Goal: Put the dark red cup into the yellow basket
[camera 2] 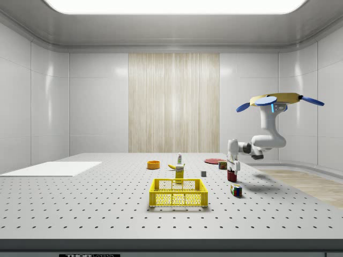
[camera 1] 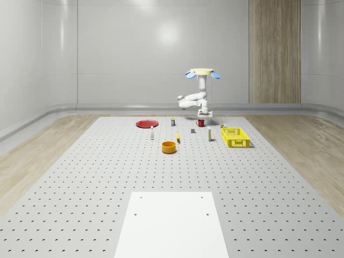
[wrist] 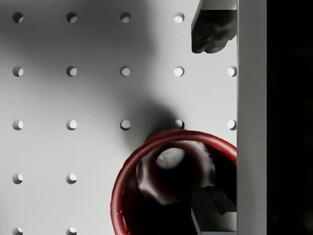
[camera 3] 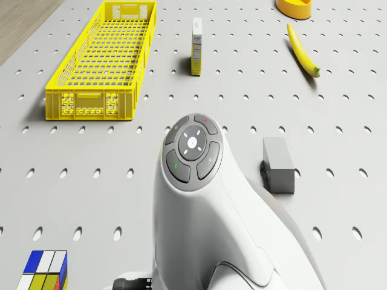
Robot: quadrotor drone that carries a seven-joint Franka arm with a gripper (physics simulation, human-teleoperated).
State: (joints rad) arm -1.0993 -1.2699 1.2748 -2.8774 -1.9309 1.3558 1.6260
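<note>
Standing upright on the perforated table [camera 1: 107, 177], the dark red cup [wrist: 171, 191] sits at the far side, well apart from the yellow basket [camera 1: 236, 137]. The gripper [wrist: 210, 122] hangs directly above the cup with its fingers spread: one fingertip [wrist: 210, 32] is outside the rim, the other dips inside the cup. The drone [camera 2: 276, 100] hovers above this spot, its white arm [camera 2: 265, 140] bent downward. Nearby lie a grey block [camera 3: 278, 164], a banana [camera 3: 302, 49] and a colourful cube [camera 3: 43, 270].
</note>
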